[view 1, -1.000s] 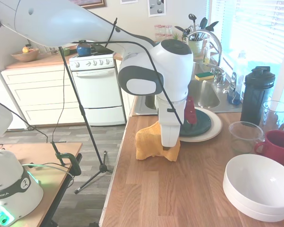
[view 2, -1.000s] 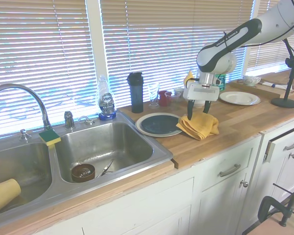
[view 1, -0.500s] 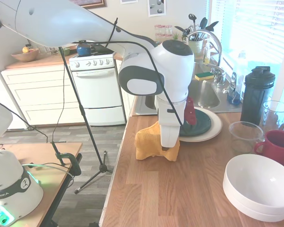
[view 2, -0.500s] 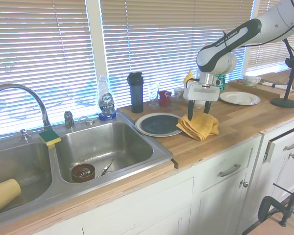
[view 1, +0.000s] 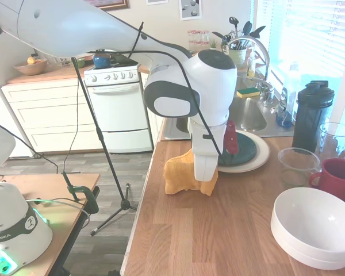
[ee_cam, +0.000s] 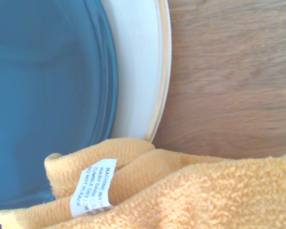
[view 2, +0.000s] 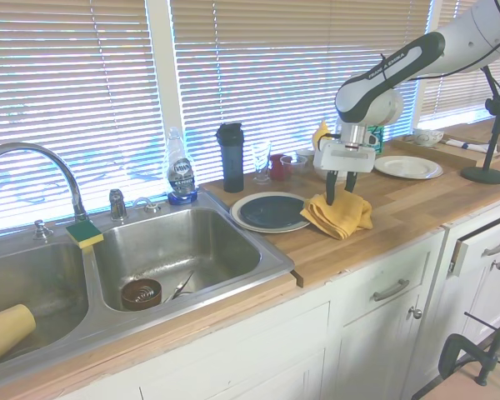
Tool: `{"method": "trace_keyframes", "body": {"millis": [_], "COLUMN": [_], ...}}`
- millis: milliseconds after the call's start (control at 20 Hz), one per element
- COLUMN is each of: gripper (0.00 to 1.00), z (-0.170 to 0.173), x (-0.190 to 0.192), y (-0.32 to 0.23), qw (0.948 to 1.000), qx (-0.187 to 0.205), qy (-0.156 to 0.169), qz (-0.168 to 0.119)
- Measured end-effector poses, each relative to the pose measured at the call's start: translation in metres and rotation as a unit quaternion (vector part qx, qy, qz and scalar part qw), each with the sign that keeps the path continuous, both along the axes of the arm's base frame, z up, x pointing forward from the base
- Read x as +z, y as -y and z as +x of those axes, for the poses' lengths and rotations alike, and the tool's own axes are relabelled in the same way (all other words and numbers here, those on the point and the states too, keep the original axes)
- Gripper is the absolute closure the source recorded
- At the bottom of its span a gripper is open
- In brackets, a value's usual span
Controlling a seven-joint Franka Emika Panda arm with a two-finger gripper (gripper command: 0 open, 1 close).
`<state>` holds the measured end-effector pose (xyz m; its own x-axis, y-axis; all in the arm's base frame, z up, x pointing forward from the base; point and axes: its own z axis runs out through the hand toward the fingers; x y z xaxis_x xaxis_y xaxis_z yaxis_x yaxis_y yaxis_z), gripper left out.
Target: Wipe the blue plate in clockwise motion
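The blue plate (view 2: 272,211) is sitting on a wider cream plate (view 2: 243,218) on the wooden counter (view 2: 400,208), just beside the claw on the sink (view 2: 175,250) side. In the second exterior view the claw (view 2: 341,197) is pointing straight down, its two dark fingers (view 2: 331,189) standing apart, released and holding nothing, with their tips hanging right above a crumpled yellow towel (view 2: 340,215). The towel is lying directly under the claw, its near edge lapping onto the plates' rim. In the wrist view a corner of the towel with a white care label (ee_cam: 92,186) is resting over the blue plate (ee_cam: 43,95), and the cream plate's rim (ee_cam: 140,71) is showing between blue glaze and bare wood. Behind the claw, toward the window, a dark shaker bottle (view 2: 230,157), a clear glass (view 2: 261,161) and a red mug (view 2: 278,167) are standing. Beyond the claw, away from the sink, a white plate (view 2: 407,167) is lying well apart.
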<state>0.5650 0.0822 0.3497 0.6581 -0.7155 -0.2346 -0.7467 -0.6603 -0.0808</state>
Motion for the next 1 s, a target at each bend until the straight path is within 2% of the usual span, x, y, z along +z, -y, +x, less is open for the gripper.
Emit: {"method": "trace_keyframes", "body": {"millis": [500, 1000], "gripper": [1.0, 1.0], "z": [0.0, -0.019], "x": [0.007, 0.065], "y": [0.0, -0.022], "qw": [1.0, 0.9993], "qx": [-0.002, 0.007], "qy": [0.006, 0.028], "qz": [0.0, -0.022]}}
